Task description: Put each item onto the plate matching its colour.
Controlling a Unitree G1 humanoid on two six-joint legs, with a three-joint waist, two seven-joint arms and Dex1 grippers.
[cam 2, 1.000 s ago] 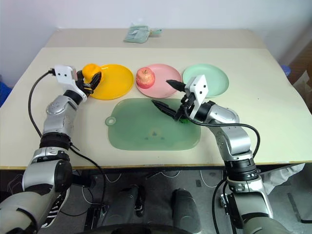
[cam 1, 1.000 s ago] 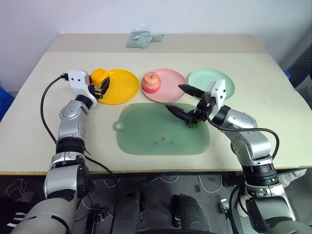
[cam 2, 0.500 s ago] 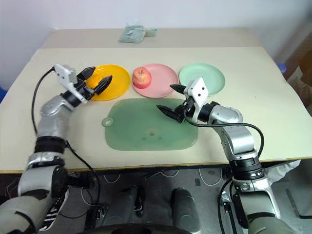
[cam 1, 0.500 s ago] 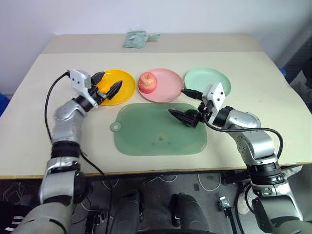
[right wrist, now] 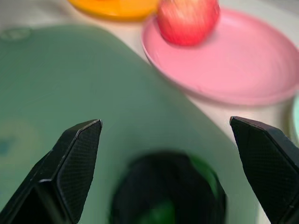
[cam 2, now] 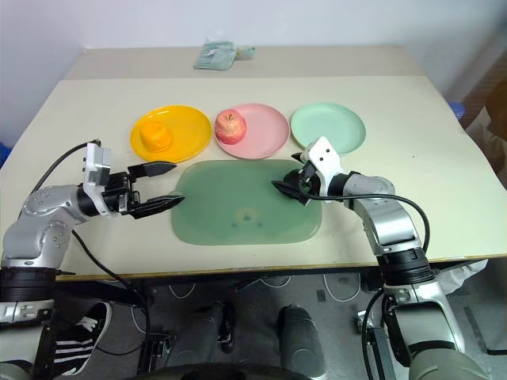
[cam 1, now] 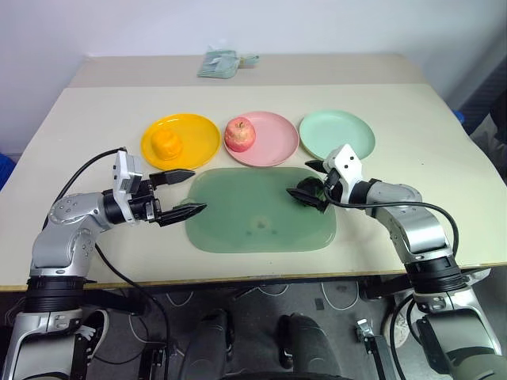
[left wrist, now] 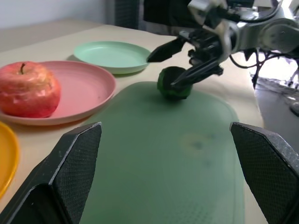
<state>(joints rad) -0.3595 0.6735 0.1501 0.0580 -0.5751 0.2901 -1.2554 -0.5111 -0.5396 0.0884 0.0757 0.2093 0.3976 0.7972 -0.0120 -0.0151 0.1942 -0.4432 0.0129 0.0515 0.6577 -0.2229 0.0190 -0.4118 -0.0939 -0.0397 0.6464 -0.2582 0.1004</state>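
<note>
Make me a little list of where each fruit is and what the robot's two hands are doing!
orange: on the yellow plate
apple: on the pink plate
green fruit: on the green mat, not on a plate
mint green plate: no fruit on it
left gripper: open, holding nothing, at the mat's left edge
right gripper: open, fingers either side of the green fruit

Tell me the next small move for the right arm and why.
Probably close the right gripper on the dark green fruit. Its fingers stand open on either side of that fruit, which sits on the mat, while the mint green plate is bare and the orange and apple already rest on their plates.
</note>
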